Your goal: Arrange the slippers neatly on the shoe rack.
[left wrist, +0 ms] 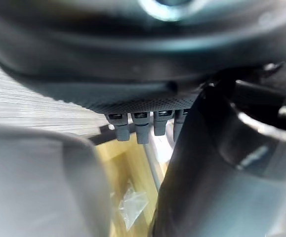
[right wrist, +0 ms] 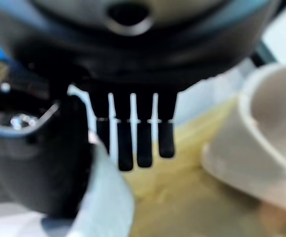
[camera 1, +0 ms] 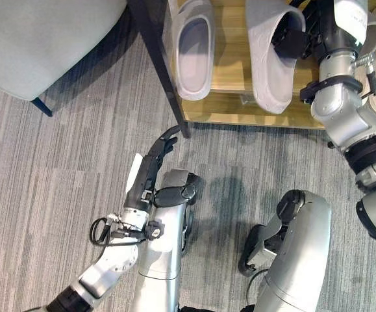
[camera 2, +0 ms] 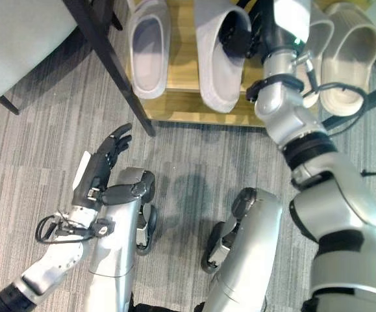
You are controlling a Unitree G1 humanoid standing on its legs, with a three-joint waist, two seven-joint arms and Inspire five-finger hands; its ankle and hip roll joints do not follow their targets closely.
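Two grey slippers (camera 1: 194, 49) on rack (camera 1: 239, 104); right hand (camera 2: 243, 36) seemingly pinches one, needs straightening; left hand (camera 1: 152, 166) spread, idle.

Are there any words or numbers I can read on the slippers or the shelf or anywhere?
None can be read.
Grey slippers and: plain, no print visible.
Beige slippers: plain.
Wooden shoe rack: bare wood, no label.
Small clear bag on the rack: nothing legible on it.
Right hand at the second grey slipper and left hand over the carpet: no markings legible.
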